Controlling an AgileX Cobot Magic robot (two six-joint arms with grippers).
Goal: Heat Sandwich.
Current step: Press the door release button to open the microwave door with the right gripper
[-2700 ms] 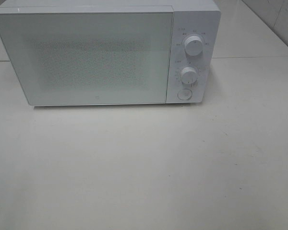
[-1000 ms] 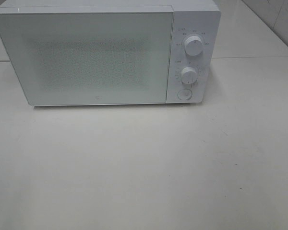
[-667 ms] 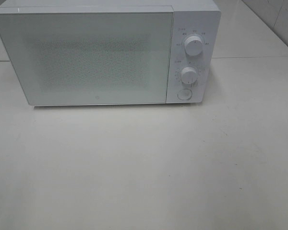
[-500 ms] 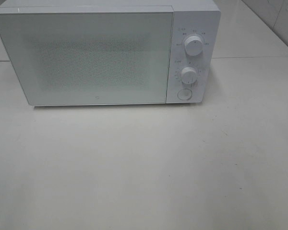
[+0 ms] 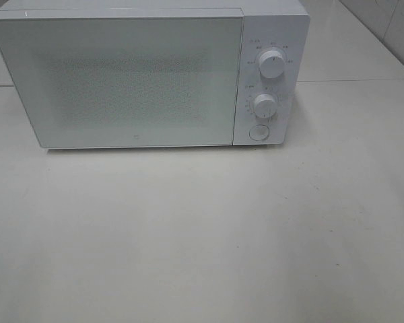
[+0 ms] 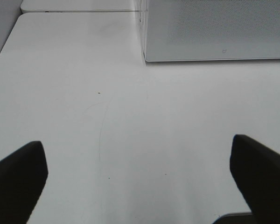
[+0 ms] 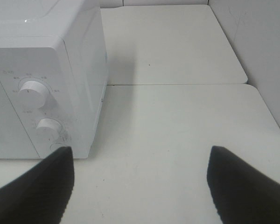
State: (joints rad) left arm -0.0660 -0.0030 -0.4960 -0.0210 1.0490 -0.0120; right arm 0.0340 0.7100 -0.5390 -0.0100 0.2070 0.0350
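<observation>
While hanging above the tabletop (image 5: 202,235), spread wide at the left fingers (image 6: 16,179) and nearly as wide at the right fingers (image 7: 35,186), gripping nothing. Ahead of the left, faces the microwave (image 5: 148,81) door, shut, toward the rear edge; ahead of the right, its two knobs (image 7: 32,93). Cannot tell where the sandwich lies relative to either.

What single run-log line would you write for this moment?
microwave: door shut | sandwich: not in view | left gripper: open, empty | right gripper: open, empty
</observation>
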